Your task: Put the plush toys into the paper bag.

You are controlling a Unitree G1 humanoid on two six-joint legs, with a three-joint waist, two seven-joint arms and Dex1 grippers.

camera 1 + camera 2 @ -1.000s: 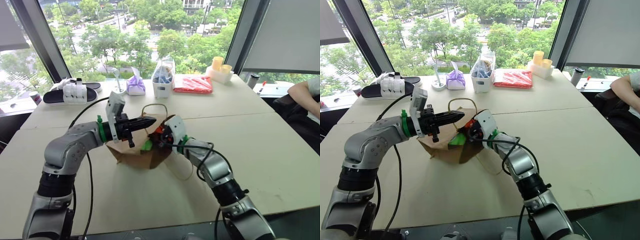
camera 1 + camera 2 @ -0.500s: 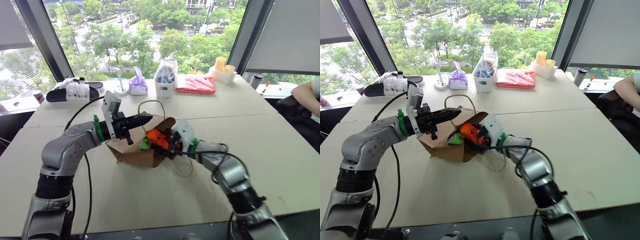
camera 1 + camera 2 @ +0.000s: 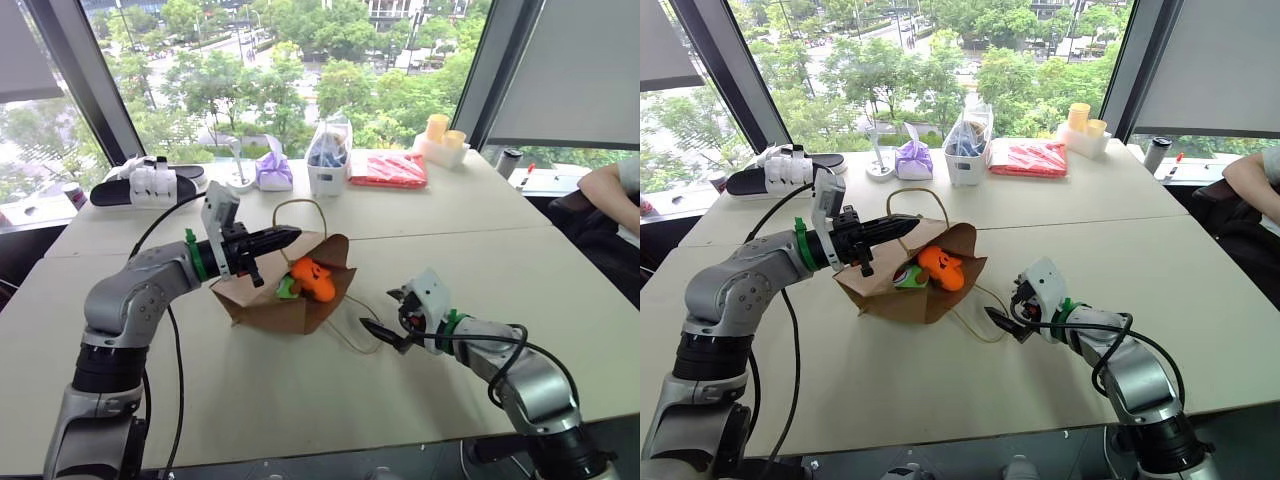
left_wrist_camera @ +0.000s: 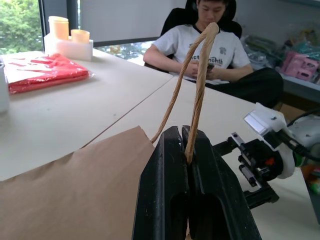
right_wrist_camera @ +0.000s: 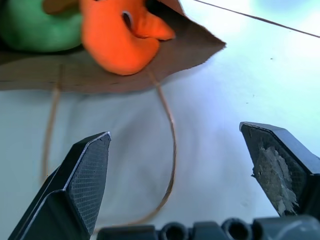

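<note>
Brown kraft paper forms the paper bag (image 3: pixel 285 300), which lies near the middle of the desk (image 3: pixel 500 250) with its mouth tipped open toward the robot's right. The left gripper (image 3: pixel 283 238) is clenched on 1 cord handle (image 4: pixel 197 75), holding that side of the mouth up. The 2 plush toys, the orange toy (image 3: pixel 312 280) and the green toy (image 3: pixel 287 289), sit in the mouth, the orange one at the lip. The right gripper (image 3: pixel 385 320) stands released and empty just beside the bag, over the slack second handle (image 5: pixel 167 165). Both toys look soft, light and squashy, best pinched across the body; the thin paper probably creases or tears easily.
</note>
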